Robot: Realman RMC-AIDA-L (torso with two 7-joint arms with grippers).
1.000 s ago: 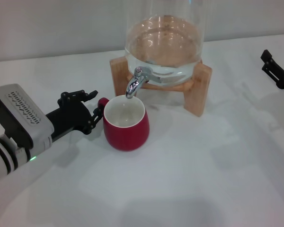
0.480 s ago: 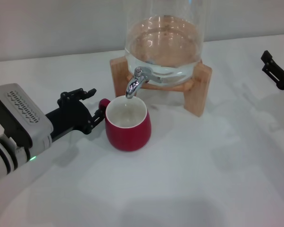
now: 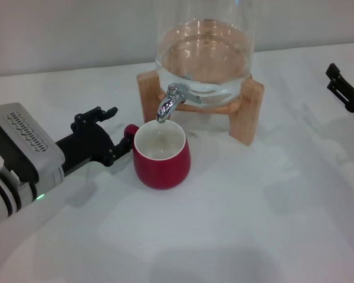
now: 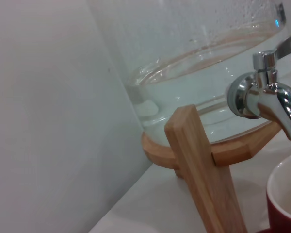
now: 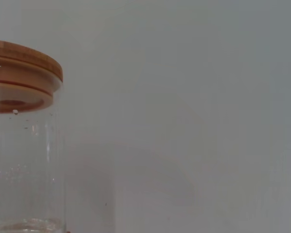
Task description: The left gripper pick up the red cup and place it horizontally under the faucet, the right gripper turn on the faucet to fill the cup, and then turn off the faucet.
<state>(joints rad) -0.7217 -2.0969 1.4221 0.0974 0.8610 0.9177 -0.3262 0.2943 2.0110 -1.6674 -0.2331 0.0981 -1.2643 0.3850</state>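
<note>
The red cup (image 3: pixel 161 158) stands upright on the white table, its white inside directly below the spout of the chrome faucet (image 3: pixel 167 106). Its small handle (image 3: pixel 130 130) points toward my left gripper (image 3: pixel 121 130), which is open, with one finger on each side of the handle and not clamping it. In the left wrist view the faucet (image 4: pixel 264 97) is close, with the cup's rim (image 4: pixel 285 194) just below it. My right gripper (image 3: pixel 346 87) hangs open at the far right edge, well away from the faucet.
The glass dispenser (image 3: pixel 203 47) holds water and rests on a wooden stand (image 3: pixel 248 112) behind the cup. The right wrist view shows the dispenser's wooden lid (image 5: pixel 19 73) against a plain wall. Bare white tabletop (image 3: pixel 253 224) lies in front.
The cup has shifted slightly right, more squarely under the spout. My left gripper's fingers have spread wider around the handle. The right gripper has not moved.
</note>
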